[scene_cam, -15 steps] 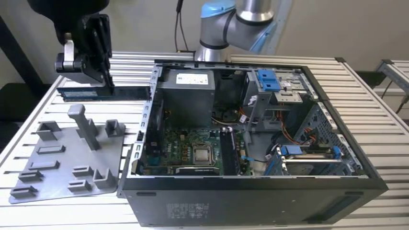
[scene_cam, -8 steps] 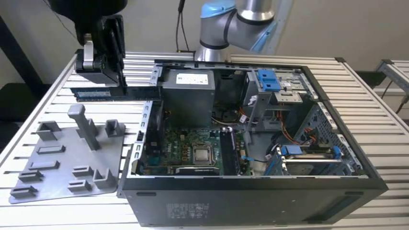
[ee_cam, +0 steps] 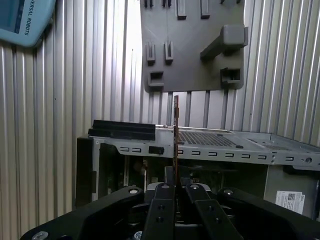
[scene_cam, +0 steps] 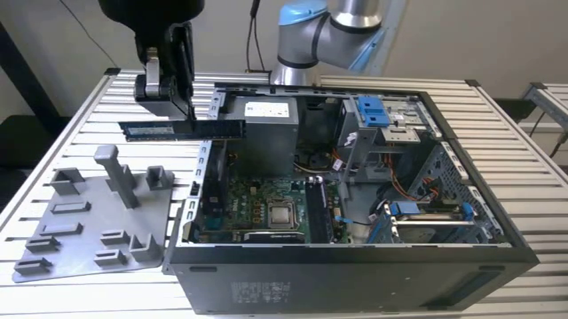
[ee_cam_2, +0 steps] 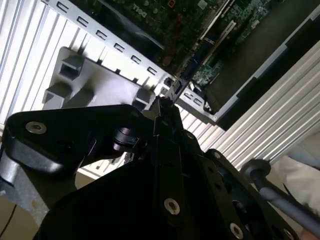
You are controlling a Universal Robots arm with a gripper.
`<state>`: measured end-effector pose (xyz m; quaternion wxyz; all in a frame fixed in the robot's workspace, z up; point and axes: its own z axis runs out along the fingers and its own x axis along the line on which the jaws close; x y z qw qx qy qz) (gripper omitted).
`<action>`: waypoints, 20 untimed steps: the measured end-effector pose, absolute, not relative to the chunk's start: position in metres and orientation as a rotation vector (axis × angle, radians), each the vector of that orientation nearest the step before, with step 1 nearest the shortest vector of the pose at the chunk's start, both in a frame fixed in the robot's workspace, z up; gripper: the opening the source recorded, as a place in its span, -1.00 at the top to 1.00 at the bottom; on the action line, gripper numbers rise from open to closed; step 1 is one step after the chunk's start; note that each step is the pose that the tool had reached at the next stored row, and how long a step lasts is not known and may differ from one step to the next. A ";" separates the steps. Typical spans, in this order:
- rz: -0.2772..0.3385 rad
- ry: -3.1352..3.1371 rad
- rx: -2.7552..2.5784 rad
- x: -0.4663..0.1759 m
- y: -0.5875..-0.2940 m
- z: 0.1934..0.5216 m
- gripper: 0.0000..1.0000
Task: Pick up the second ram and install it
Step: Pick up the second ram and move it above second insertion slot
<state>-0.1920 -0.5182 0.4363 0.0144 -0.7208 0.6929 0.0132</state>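
The second ram (scene_cam: 182,129) is a long dark stick with a pale label. It hangs level in the air over the near-left wall of the open computer case (scene_cam: 355,199). My gripper (scene_cam: 177,109) comes down from above and is shut on the stick's upper edge. In the first wrist view the second ram (ee_cam: 176,130) shows edge-on, rising from between my gripper's (ee_cam: 175,192) closed fingers, with the case wall behind it. The second wrist view has the stick's end (ee_cam_2: 166,102) poking out past the black gripper (ee_cam_2: 162,125).
The grey holder tray (scene_cam: 98,219) with upright posts lies on the slatted table (scene_cam: 80,119), at the exterior view's left of the case. Inside the case are the motherboard (scene_cam: 275,206), a power supply (scene_cam: 271,113) and blue drive brackets (scene_cam: 373,113). The arm's base (scene_cam: 310,46) stands behind the case.
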 end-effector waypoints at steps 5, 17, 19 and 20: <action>0.041 2.157 -2.244 -0.180 -0.518 0.436 0.72; 0.041 2.157 -2.244 -0.154 -0.518 0.436 0.72; 0.041 2.157 -2.244 -0.148 -0.518 0.436 0.72; 0.041 2.157 -2.244 -0.145 -0.518 0.436 0.72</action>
